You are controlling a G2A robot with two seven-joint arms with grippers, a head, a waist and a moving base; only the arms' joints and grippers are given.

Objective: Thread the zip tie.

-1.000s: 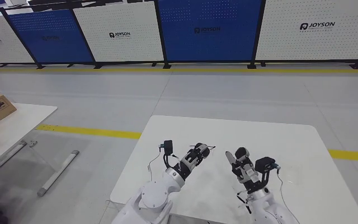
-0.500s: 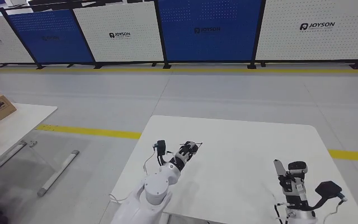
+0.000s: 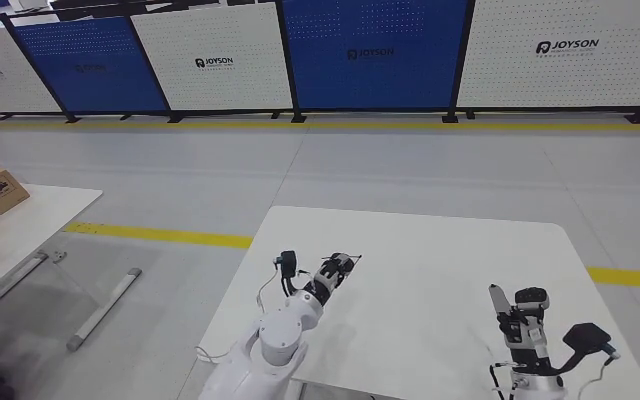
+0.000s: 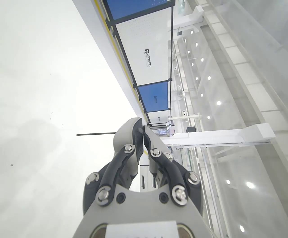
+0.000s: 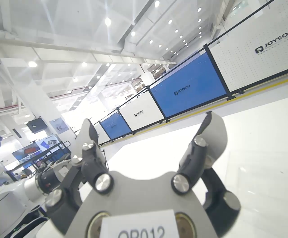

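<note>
Left jaws, over the counter's (image 3: 430, 240) near-left part, are closed on the zip tie (image 4: 96, 134). Its thin black tail pokes out sideways, free, over the surface. Right jaws are well apart at the near-right part, spread wide w/ nothing between them. Risk, imo: the tail is thin & pinched at one spot only, so it could swivel or slip. W/ arms this far apart, the tip may miss the head's slot.

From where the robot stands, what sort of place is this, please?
Probably an industrial hall or robot test area. Blue and white perforated partition panels fence the space, a yellow line marks the grey floor, and rows of ceiling lights sit high above the white table.
</note>
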